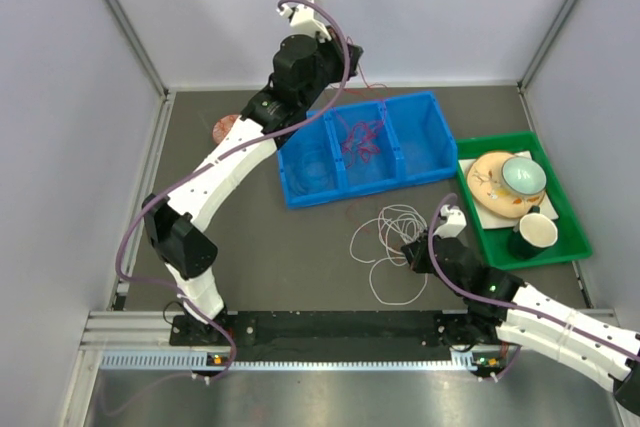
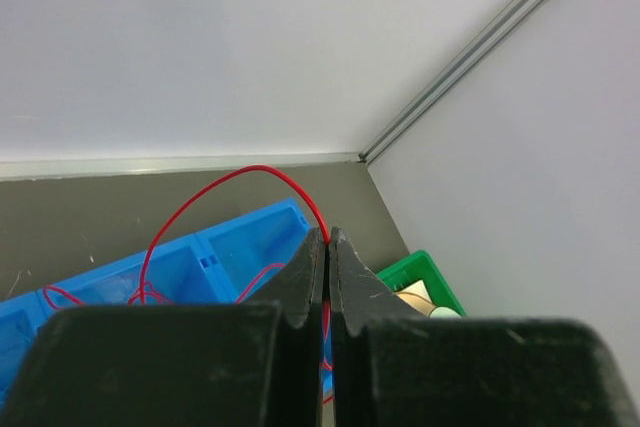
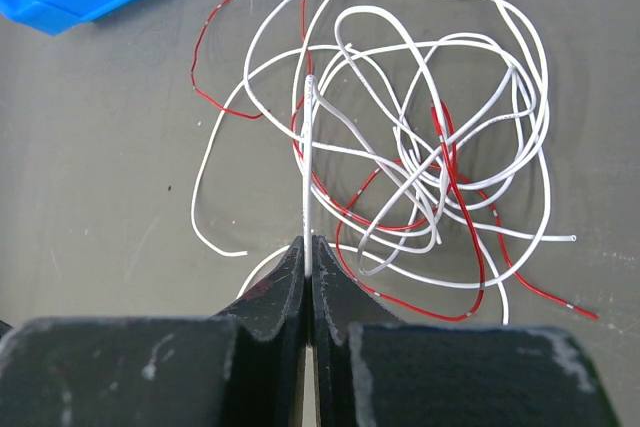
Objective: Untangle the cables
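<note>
The red cable (image 2: 200, 197) shows against a bright blue bin (image 1: 420, 142). The white cables (image 3: 307, 147) lie mixed with red strands on the dark grey table (image 1: 300, 247). At four o'clock from the bin, a green tray (image 1: 498, 237) carries a cream plate (image 1: 485, 182) with brownish markings and a pale teal cup (image 1: 523, 175).

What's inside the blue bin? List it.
A red cable tangle lies in the blue bin, middle compartment, one strand pinched by the left gripper. The arm hides the far-left corner.

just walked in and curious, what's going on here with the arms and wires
The left gripper is shut on a red cable held up over the blue bin. The right gripper is shut on a white cable from the white-and-red tangle on the table. The tangle is not yet undone.
</note>
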You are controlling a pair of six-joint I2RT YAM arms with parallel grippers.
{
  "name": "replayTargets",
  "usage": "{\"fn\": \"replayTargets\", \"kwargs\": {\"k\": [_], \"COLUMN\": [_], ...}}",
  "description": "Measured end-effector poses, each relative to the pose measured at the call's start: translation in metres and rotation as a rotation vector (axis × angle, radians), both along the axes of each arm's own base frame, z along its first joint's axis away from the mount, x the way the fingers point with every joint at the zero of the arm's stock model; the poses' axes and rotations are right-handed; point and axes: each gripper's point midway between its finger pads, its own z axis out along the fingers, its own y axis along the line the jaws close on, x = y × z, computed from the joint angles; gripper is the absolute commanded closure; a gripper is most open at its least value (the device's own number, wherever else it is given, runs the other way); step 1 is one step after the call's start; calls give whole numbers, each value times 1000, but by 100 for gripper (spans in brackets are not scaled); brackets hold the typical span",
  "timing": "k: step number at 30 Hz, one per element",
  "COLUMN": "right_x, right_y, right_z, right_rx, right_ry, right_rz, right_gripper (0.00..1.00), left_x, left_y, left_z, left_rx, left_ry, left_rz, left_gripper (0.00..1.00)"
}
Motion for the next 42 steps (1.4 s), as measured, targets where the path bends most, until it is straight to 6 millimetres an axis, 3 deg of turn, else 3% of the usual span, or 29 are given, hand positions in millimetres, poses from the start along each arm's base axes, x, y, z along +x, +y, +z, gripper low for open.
{"fn": "replayTargets", "kwargs": {"k": [14,24,29,30,34,38,42], "right_x": [0,0,0,0,-1,-1,-1], "right_y": [0,0,0,0,0,1,1], "right_z": [-1,-1,-1,-1,-1,0,0], "right_rx": [-3,-3,-2,-2,-1,3,4], "right_ry": [3,3,3,2,4,1,3], "right_rz": [1,1,2,2,4,5,7], "right_gripper": [100,100,100,100,100,100,100], "left_x": [3,22,37,39,46,44,39], "left_y": [-3,-15,-25,-26,-31,-30,-29], "left_z": [-41,-106,-160,-171,-214,-235,-218], "left_rx": [17,76,132,143,187,207,204], "left_ry": [52,130,205,220,285,336,315], "left_rz": [1,5,5,6,-14,-38,-71], "left_gripper": [100,100,100,91,31,9,4]}}
